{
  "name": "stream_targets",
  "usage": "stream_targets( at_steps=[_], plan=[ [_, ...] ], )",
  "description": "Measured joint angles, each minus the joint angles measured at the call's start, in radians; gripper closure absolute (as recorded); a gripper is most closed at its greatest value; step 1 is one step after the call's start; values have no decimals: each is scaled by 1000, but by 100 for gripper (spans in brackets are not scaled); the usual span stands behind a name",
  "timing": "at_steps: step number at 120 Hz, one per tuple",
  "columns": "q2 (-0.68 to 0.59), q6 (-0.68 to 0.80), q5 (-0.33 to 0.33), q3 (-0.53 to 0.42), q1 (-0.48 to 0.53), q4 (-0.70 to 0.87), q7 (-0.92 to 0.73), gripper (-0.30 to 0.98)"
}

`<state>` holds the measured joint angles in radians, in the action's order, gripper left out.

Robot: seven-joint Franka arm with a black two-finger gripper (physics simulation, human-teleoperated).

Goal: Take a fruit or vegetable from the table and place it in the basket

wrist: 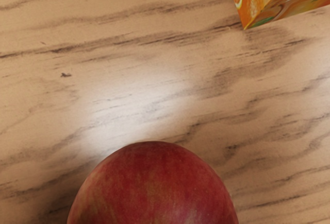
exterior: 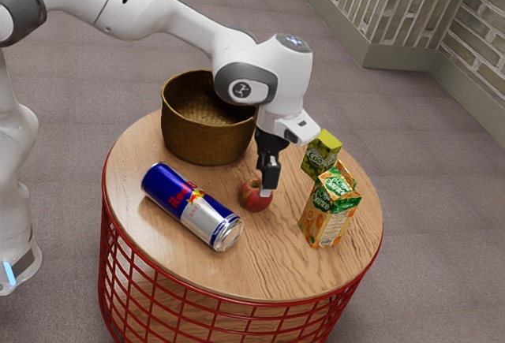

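Step in hand, as I judge it: the grasp. The gripper (exterior: 267,190) points down at the apple (exterior: 249,199), its tip low at the fruit's side toward the exterior view's right. Gripper state: cannot tell whether it is spread or pinching the fruit. Apple: on the table (exterior: 177,258), outside the basket (exterior: 203,145); no lift evident. Next move, by inference: get a firm hold on both sides of the round fruit, raise it above the rim, then carry it far and toward the exterior view's left. Risk: a lopsided grip could roll it away. Containers: basket upright on the far side, open at the top; the part of its inside on view is bare weave, the rest being hidden behind the arm (exterior: 164,13). Drink can (exterior: 188,204) on its side, near and left of the apple; juice carton (exterior: 329,215) upright to the right, green carton (exterior: 319,155) just beyond it. Contents of all three: not determinable.
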<state>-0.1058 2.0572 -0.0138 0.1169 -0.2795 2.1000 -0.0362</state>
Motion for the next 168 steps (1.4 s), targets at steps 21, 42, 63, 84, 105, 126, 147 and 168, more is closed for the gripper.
stream_targets(
  at_steps=[21,42,63,84,105,126,147,168],
  plan=[
    [3,19,0,-1,1,19,0,0],
    [8,33,0,-2,0,29,0,0],
    [25,48,0,-4,0,40,0,0],
    [43,61,-1,-5,-2,42,0,0],
    [60,71,-1,-5,-1,43,-1,0],
    [69,77,-2,-4,-1,43,-1,0],
    [77,84,-2,-3,1,48,-1,5],
    [73,86,4,-3,3,52,3,26]
  ],
)
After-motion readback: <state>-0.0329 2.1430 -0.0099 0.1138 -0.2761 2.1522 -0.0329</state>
